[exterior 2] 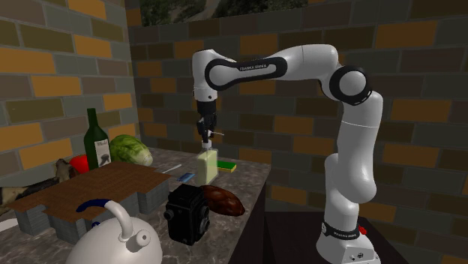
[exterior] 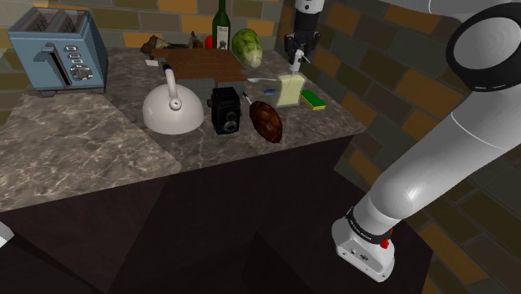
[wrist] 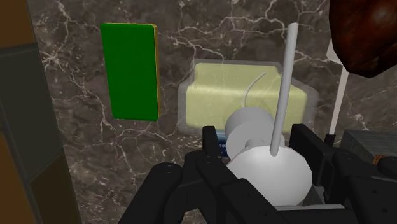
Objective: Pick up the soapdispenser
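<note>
- The soap dispenser (exterior: 289, 90), a pale yellow-green block with a white pump on top, stands upright on the dark marbled counter (exterior: 83, 142), near its right end in the shoulder view
- The black gripper (exterior: 297, 60) hangs straight down over it, down at the pump
- From the wrist view, the fingers (wrist: 211, 149) are spread to either side of the white pump head, with a gap showing beside one of them
- A green sponge (exterior: 315, 99) with a yellow edge lies flat just beside the dispenser, on the shoulder view's right
- A dark red-brown lump (exterior: 265, 119) lies nearer, with a black camera (exterior: 225, 109) and a white kettle (exterior: 173, 108) to its left in the shoulder view
- Farther back sit a green bottle (exterior: 221, 25), a leafy green head (exterior: 247, 46) and a blue-grey toaster (exterior: 58, 52)
</note>
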